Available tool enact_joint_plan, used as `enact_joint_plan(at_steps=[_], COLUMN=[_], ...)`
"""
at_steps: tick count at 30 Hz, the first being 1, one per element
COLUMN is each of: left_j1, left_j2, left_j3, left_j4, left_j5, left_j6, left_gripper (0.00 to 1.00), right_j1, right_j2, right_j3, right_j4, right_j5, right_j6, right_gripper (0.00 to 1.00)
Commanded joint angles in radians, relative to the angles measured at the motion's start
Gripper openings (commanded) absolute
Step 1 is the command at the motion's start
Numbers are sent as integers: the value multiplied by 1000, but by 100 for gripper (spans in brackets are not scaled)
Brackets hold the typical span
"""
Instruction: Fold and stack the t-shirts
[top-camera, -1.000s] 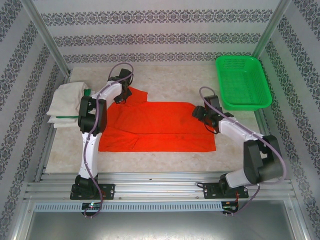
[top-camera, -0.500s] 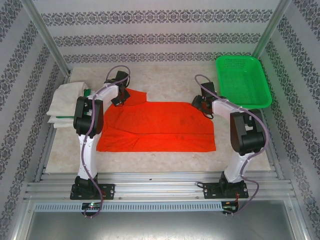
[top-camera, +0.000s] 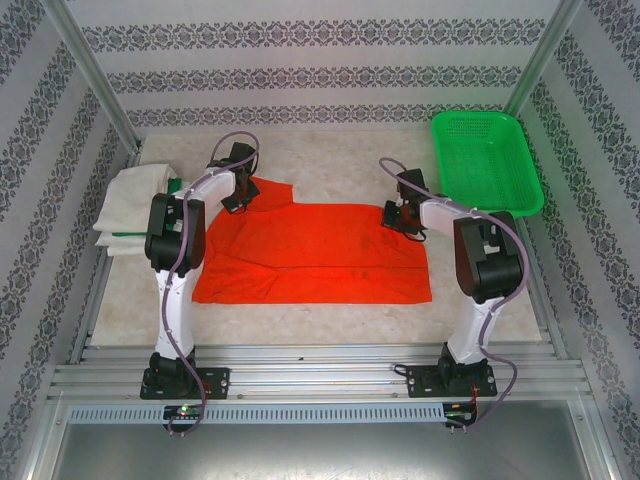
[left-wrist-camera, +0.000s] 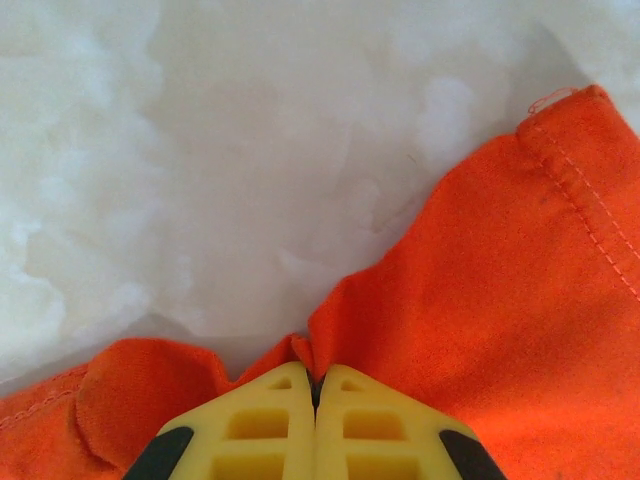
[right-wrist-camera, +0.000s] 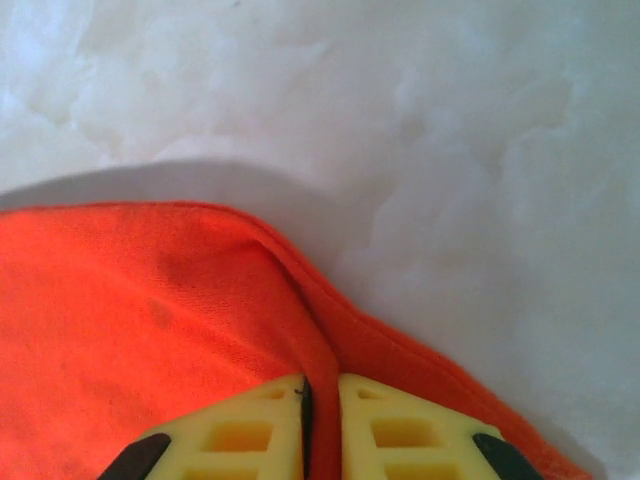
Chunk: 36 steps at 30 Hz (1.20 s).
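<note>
The orange t-shirt (top-camera: 310, 255) lies long-side across the desk (top-camera: 330, 165), far left corner nipped tight by left pincer (top-camera: 239, 202), right pincer (top-camera: 397, 214) closing on far right corner (fold nearward, likely)

A green mesh basket (top-camera: 488, 165) sits at the far right corner of the pale, seemingly marbled table (top-camera: 340, 160). Patterned wall panels (top-camera: 320, 75) enclose it, and aluminium rails (top-camera: 320, 378) line the near edge.

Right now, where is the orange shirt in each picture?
Top view: the orange shirt lies spread flat in the middle of the table.
Left wrist view: along the bottom and right side, pinched by the left hand.
Right wrist view: lower left, with the right hand closing on it.
Shared landmark: the pale marbled table beside the cloth.
</note>
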<state>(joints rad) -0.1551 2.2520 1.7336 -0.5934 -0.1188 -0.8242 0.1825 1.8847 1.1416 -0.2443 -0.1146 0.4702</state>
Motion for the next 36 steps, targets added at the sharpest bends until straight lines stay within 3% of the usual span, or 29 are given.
enact_joint_plan(at_steps=[1,5,9,13,16,18,21,25,30,36], left_j1=[11,11,11,11,11,11,11,11,11,11], left_j2=[-1,-5,-9,-11,-11,-11,-11,-15,-22,-25], left_j3=[-41,-49,-55,-57,-56,-57,-60,-73,-89,-93], left_j4=[-67,-65,-63,-65,-64,-65,-63,-54,-44,-41], left_j5=[19,20,19,19,19,20,22,26,31,39], left_j6=[2,2,4,7,8,8,8,2,-4,-1], left_gripper=[0,0,0,0,0,0,0,0,0,0], right_j1=[53,160,265,370,421,434,410,288,131,70], right_j2=[-93,-154,-179,-190,-222,-275,-365,-399,-291,-129], right_j3=[-32,-74,-116,-145,-169,-203,-249,-256,-184,-77], right_j4=[-28,-52,-73,-86,-80,-43,20,39,-29,-96], right_j5=[101,282,353,360,358,360,370,338,255,193], right_j6=[-86,-128,-121,-120,-136,-136,-109,-9,86,118], right_gripper=[14,12,14,29,51,57,59,59,52,44])
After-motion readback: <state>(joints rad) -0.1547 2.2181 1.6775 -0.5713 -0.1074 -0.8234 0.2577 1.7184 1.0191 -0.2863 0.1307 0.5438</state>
